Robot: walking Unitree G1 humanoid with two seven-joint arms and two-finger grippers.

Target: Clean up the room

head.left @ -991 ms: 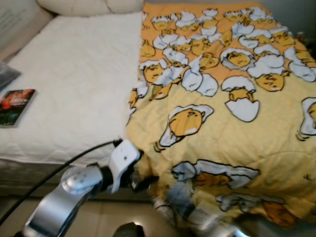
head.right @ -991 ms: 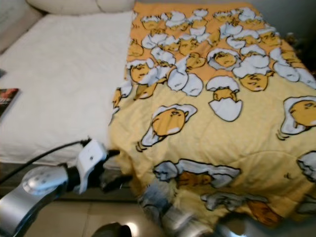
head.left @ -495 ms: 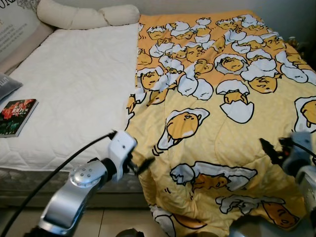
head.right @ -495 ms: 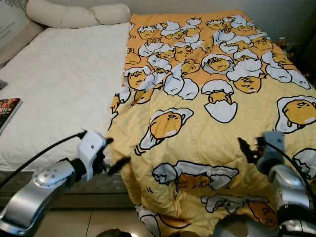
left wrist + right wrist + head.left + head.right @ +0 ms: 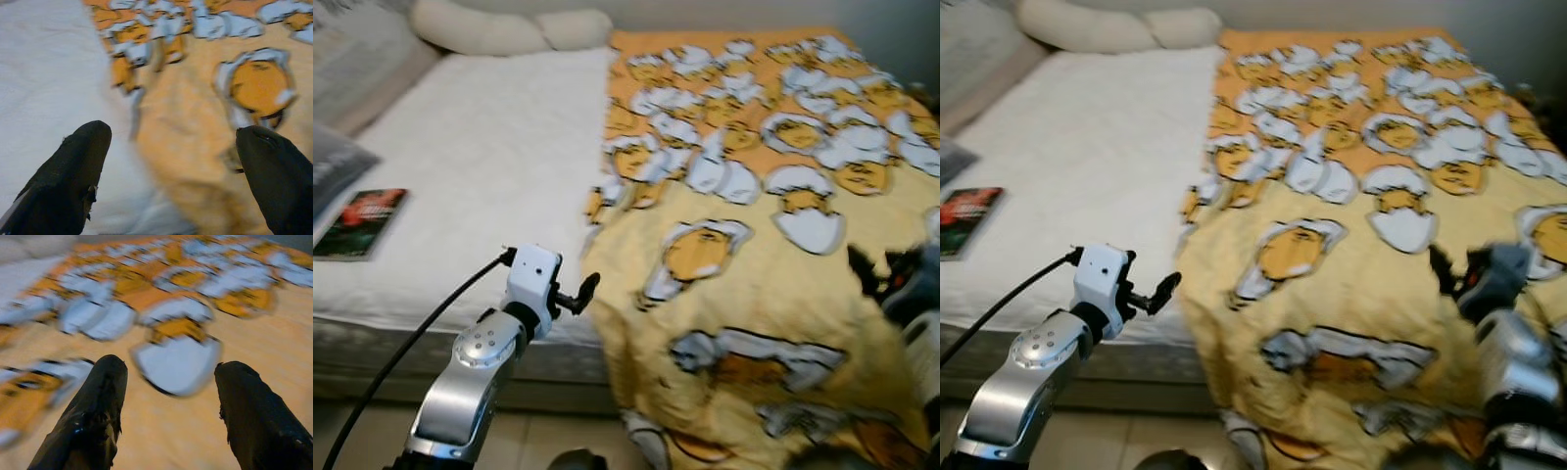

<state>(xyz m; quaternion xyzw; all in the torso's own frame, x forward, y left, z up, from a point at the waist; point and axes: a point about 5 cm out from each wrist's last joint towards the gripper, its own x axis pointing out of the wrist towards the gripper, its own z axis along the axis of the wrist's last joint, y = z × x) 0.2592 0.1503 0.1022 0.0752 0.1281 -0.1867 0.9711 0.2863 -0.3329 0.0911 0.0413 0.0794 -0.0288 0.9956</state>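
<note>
Bed-making looks abt half done: the yellow egg-print blanket (image 5: pixel 773 225) covers only the bed's right half w/ its foot end hanging over the edge, while the white mattress (image 5: pixel 460 186) left of the blanket is bare. A book (image 5: pixel 362 209) lies near the mattress's left edge. Left gripper (image 5: pixel 584 290) sits just left of the blanket's edge, right gripper (image 5: pixel 1449 266) over the blanket's right part; both spread open, holding nothing, so the pull across is prob still to do.

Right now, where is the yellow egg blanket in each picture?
Left eye view: yellow blanket fills the right half of the bed.
Right eye view: same, right half.
Left wrist view: beyond the open left gripper, right of the white mattress.
Right wrist view: spread under the open right gripper.
Shared landmark: the blanket's edge against the white mattress.
</note>
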